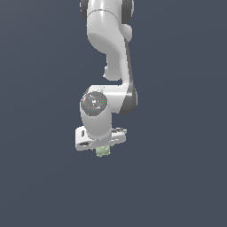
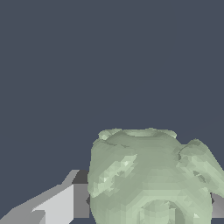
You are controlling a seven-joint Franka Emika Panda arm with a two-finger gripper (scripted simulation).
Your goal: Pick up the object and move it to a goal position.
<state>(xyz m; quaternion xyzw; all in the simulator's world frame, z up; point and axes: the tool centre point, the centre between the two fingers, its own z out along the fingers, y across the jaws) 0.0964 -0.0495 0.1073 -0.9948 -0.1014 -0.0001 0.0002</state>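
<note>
Wrist view. A pale green, bumpy object (image 2: 148, 179) with a flattened rim and a rounded lobe on one side fills the lower half of the frame. Grey and white fingers (image 2: 65, 205) of the hand (image 2: 144, 205) show at either flank, touching the object. Behind lies a uniform dark blue-grey background.

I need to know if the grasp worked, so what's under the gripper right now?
The pale green lump sits right under the gripper, its top hidden by the hand. In the wrist view a finger flanks the lump. Below it, only plain dark background.
</note>
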